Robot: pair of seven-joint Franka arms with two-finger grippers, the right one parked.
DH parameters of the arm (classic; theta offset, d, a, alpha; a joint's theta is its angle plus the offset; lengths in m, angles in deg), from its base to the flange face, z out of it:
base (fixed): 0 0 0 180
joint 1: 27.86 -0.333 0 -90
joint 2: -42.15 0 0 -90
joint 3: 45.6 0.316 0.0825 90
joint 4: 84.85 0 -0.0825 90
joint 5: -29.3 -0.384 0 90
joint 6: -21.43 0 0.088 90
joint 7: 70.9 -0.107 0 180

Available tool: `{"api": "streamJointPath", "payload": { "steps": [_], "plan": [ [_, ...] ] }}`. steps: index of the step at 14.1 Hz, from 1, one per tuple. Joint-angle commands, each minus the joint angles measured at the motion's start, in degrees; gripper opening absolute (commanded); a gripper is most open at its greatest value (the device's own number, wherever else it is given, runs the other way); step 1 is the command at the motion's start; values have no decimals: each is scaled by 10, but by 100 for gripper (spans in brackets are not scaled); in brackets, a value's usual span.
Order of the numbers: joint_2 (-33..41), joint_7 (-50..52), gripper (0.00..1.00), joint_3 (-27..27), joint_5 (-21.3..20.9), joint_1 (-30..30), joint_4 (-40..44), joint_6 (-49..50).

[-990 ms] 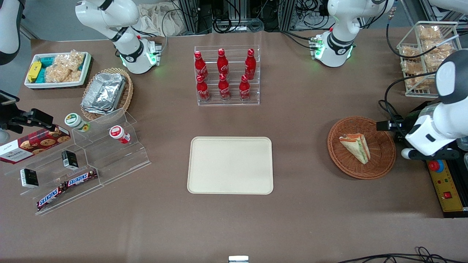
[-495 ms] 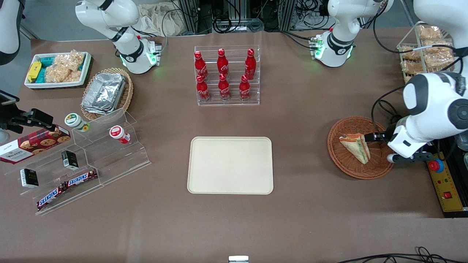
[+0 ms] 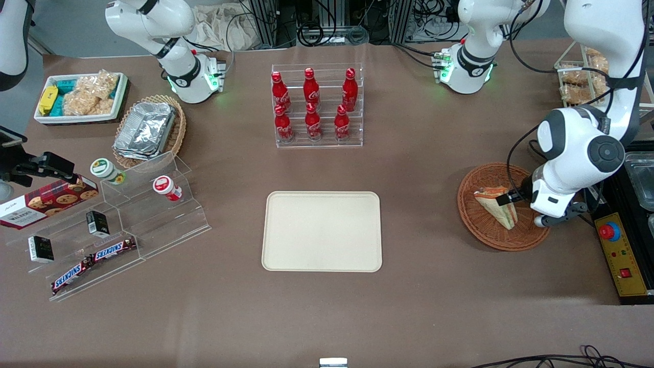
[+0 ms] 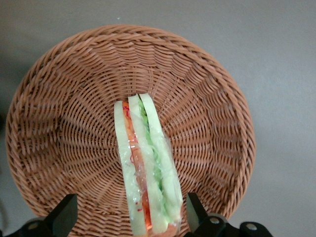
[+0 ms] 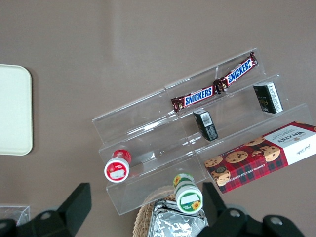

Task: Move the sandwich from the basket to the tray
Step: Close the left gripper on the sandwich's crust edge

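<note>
The sandwich [image 3: 496,207], a clear-wrapped wedge with orange-red and green filling, lies in the round reddish-brown wicker basket [image 3: 477,227] toward the working arm's end of the table. My left gripper [image 3: 512,199] hangs over the basket, just above the sandwich. In the left wrist view the gripper [image 4: 129,218] is open, and its two black fingers [image 4: 63,216] stand apart on either side of the sandwich [image 4: 143,163] without touching it. The basket fills most of that view. The cream-beige tray [image 3: 322,231] sits bare in the middle of the table.
A clear rack of red cola bottles [image 3: 312,105] stands farther from the front camera than the tray. A yellow control box with a red button [image 3: 610,232] lies beside the basket. A wire rack of bagged snacks [image 3: 580,82] is at the working arm's end. A clear stepped shelf [image 3: 127,220] with snacks is toward the parked arm's end.
My left arm has swung in over the basket. The gripper has moved from the basket's rim to above the sandwich. The sandwich has not moved.
</note>
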Motion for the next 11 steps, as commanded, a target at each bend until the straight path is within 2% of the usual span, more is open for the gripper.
{"api": "streamJointPath", "payload": {
  "steps": [1, 7, 10, 11],
  "plan": [
    [-11, 53, 99, -2, 1, -6, -4, -20],
    [-60, 88, 98, -3, 5, -16, -15, -77],
    [-63, 103, 93, -6, 3, -11, -12, -78],
    [-63, 115, 85, -7, 3, -7, -11, -77]
  ]
}}
